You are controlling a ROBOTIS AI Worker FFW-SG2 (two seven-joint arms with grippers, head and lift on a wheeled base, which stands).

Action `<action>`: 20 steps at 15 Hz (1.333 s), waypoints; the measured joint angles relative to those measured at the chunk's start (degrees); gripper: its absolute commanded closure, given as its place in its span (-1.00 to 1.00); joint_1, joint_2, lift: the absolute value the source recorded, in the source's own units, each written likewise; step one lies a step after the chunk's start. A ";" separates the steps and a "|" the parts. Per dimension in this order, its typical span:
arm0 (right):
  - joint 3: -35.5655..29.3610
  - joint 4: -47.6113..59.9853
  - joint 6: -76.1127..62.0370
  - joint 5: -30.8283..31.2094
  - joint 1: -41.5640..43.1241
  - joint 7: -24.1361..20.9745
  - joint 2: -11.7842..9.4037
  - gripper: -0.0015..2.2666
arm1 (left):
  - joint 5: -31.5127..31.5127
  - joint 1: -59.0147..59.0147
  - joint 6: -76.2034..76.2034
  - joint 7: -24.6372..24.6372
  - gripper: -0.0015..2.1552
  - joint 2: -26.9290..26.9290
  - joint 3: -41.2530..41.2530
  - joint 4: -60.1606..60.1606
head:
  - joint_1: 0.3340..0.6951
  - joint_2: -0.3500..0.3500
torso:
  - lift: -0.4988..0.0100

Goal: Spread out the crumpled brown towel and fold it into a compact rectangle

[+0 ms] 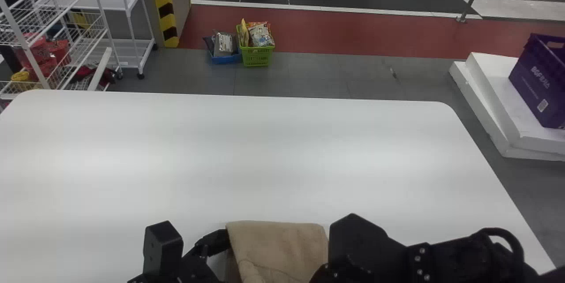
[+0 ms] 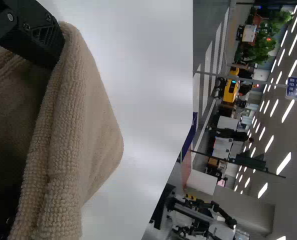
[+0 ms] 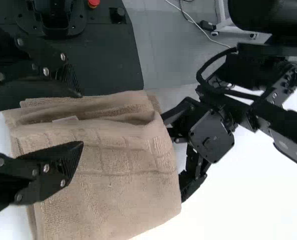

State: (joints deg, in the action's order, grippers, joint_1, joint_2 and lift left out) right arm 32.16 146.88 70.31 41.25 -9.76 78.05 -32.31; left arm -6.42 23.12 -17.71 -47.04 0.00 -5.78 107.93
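Note:
The brown towel [image 1: 282,247], folded in thick layers, lies at the table's near edge. At its left edge is my left gripper [image 1: 216,243], with one finger against the cloth; my right gripper [image 1: 348,247] is over its right side. In the left wrist view the left gripper [image 2: 26,130] has its fingers wide apart around the rolled edge of the towel [image 2: 68,130]. The right wrist view has the right gripper [image 3: 76,117] open above the towel [image 3: 123,175], whose upper layers are loosely creased near a small white label [image 3: 65,119].
The white table [image 1: 265,155] extends beyond the towel. Past it on the floor are a green basket [image 1: 256,55], a wire rack [image 1: 95,31] at the left, and a purple crate [image 1: 536,82] on white slabs at the right.

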 measured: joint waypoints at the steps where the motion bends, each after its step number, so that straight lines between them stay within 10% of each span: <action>1: -1.82 0.29 1.14 -2.00 0.00 0.00 0.48 -0.87 | 0.00 0.00 0.00 -0.03 -0.82 0.00 0.05 0.00 | 1.00 -0.32 | 0.46; 11: -23.10 -7.10 -1.53 -12.60 -2.34 0.00 14.12 -0.53 | 0.55 0.23 0.70 1.50 -0.88 0.00 1.39 0.24 | 1.00 -0.36 | 0.46; 20: -30.14 -9.61 0.34 -16.41 -2.82 -1.53 19.58 -0.27 | 0.01 -1.11 0.40 8.93 -0.88 0.00 -3.42 -1.30 | 1.00 -0.53 | 0.46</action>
State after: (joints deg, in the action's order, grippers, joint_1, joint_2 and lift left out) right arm 2.02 137.27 70.65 24.84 -12.58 76.51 -12.73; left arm -6.40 22.01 -17.32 -38.11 0.00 -9.21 106.63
